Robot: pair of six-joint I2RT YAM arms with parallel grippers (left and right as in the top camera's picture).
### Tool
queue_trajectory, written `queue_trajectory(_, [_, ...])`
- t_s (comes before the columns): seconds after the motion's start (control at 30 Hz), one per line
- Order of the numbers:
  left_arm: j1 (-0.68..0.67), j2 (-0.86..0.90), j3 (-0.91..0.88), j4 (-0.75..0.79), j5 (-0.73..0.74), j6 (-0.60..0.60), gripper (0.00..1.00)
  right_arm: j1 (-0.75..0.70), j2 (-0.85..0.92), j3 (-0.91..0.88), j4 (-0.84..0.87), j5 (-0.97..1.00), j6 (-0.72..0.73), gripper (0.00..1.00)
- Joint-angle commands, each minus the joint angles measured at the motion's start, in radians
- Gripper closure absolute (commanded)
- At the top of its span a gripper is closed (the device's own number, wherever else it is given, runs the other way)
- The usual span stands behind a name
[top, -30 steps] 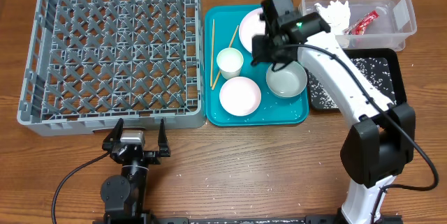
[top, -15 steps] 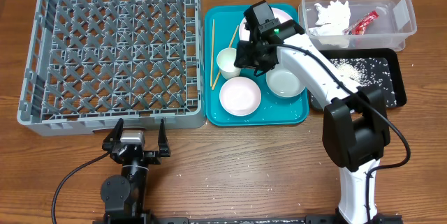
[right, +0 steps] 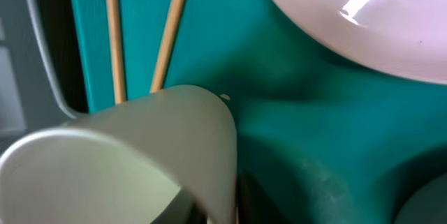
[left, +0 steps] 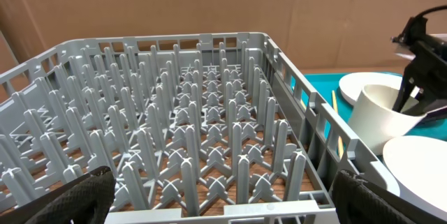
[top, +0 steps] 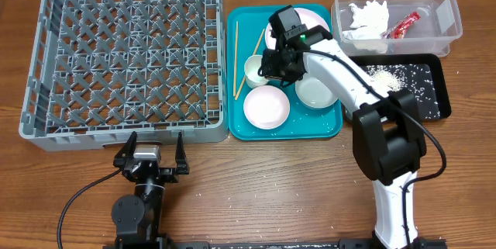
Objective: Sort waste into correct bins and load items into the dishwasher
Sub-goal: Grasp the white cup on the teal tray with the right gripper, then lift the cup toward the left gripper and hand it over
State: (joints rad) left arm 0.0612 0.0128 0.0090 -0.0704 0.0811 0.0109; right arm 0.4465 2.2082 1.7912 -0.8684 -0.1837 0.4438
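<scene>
My right gripper (top: 273, 64) is down on the teal tray (top: 310, 126), shut on the right rim of the small white cup (top: 254, 67). The cup fills the lower left of the right wrist view (right: 140, 154), with one finger on each side of its wall (right: 230, 203). The cup and the gripper also show in the left wrist view (left: 380, 116). Two chopsticks (top: 236, 59) lie left of the cup. The white plate (top: 308, 22), the bowl (top: 318, 92) and the smaller dish (top: 266, 106) sit on the same tray. My left gripper (top: 151, 152) is open and empty at the front edge of the grey rack (top: 124, 55).
The clear tub (top: 442, 16) at the back right holds the crumpled napkin (top: 366, 18) and the red wrapper (top: 404, 24). The black tray (top: 434, 86) in front of it holds rice grains (top: 384, 78). A few grains lie on the table in front.
My right arm swung left from above the bowl to the cup and came down on its rim. The left arm has not moved.
</scene>
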Motion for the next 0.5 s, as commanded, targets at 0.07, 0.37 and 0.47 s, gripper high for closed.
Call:
queue_trajectory(0.07, [0.007,-0.008,0.002,0.071,-0.003,-0.039,0.0,-0.025,-0.033,0.087,-0.067,-0.04,0.002,0.96])
queue_trajectory(0.37, [0.007,0.198,0.329,-0.114,0.106,-0.203,0.0,-0.13,-0.276,0.225,-0.202,-0.043,-0.006,0.96])
queue_trajectory(0.47, [0.007,0.416,0.504,-0.177,0.188,-0.249,0.0,-0.139,-0.315,0.225,-0.22,-0.044,-0.006,0.96])
